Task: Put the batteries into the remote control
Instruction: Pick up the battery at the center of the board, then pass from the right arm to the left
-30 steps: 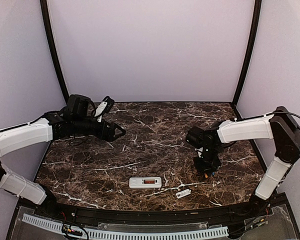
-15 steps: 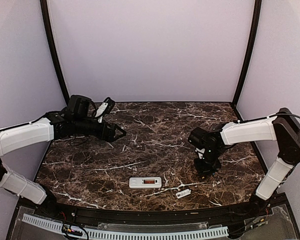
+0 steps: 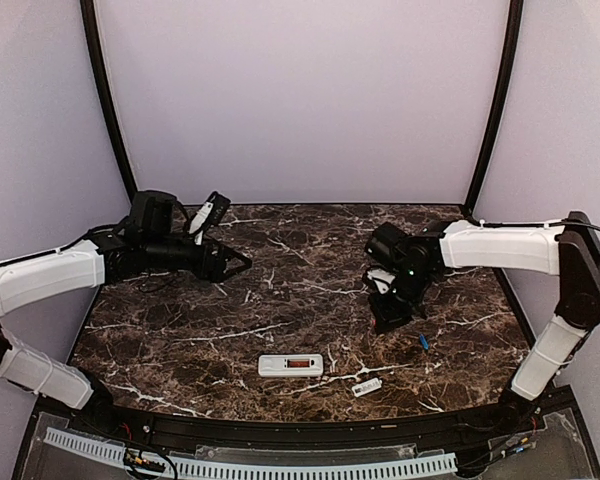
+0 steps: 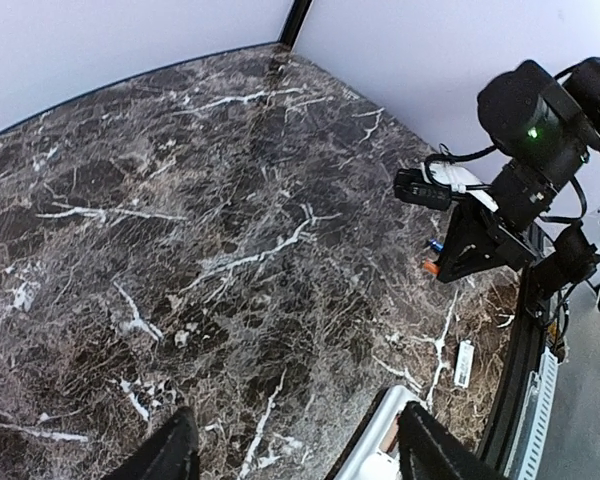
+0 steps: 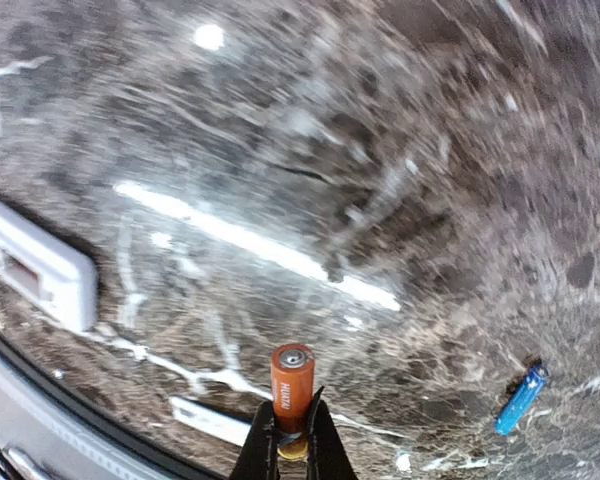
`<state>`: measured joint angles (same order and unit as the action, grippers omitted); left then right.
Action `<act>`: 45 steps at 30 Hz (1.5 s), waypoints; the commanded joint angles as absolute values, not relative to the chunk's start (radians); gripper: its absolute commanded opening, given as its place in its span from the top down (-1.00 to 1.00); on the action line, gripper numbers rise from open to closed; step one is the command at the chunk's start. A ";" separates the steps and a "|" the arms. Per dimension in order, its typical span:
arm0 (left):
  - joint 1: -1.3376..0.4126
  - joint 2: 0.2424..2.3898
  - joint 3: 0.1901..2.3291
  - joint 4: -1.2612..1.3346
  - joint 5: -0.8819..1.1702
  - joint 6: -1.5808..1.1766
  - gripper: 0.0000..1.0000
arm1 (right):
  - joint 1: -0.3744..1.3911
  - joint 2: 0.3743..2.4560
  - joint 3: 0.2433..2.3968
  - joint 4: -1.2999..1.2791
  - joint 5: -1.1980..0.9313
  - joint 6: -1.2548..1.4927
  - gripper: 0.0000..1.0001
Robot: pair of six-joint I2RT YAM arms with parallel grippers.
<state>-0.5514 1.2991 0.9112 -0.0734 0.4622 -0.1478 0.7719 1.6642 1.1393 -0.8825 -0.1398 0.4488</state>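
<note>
Tabletop [image 3: 280,300]: remote [image 3: 290,365] near front edge; orange battery [image 5: 292,385] in right end effector [image 5: 293,418]; left end effector [image 4: 298,440] agape.

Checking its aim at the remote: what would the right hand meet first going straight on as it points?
Its orange battery would likely touch bare marble tabletop, between remote control and blue battery; depth unclear.

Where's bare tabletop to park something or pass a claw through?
Widest bare patch: the table centre and far half, between left claw and right claw. Also near-left, left of the remote control. Crowded: near-right, where remote control, loose cover and blue battery lie close to the right claw gripping the orange battery.
</note>
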 commanded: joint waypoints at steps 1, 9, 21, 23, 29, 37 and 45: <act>-0.565 1.133 0.773 0.156 0.550 0.002 -0.21 | 0.804 1.642 1.285 -0.881 -0.296 0.349 1.00; -0.879 1.008 0.718 0.119 0.415 0.806 -0.27 | 0.888 1.720 1.512 -0.925 -0.489 0.278 1.00; -1.034 1.216 0.742 0.223 0.179 1.272 -0.05 | 0.952 1.811 1.592 -0.899 -0.644 0.243 1.00; -1.036 1.250 0.748 0.228 0.171 1.307 -0.04 | 0.959 1.822 1.599 -0.890 -0.646 0.243 1.00; -1.036 1.334 0.760 0.267 0.149 1.343 0.09 | 0.968 1.828 1.577 -0.819 -0.666 0.266 1.00; -1.036 1.388 0.781 0.286 0.138 1.337 0.40 | 0.971 1.835 1.570 -0.831 -0.670 0.237 1.00; -1.036 1.388 0.784 0.306 0.152 1.305 0.99 | 0.970 1.848 1.571 -0.818 -0.657 0.230 1.00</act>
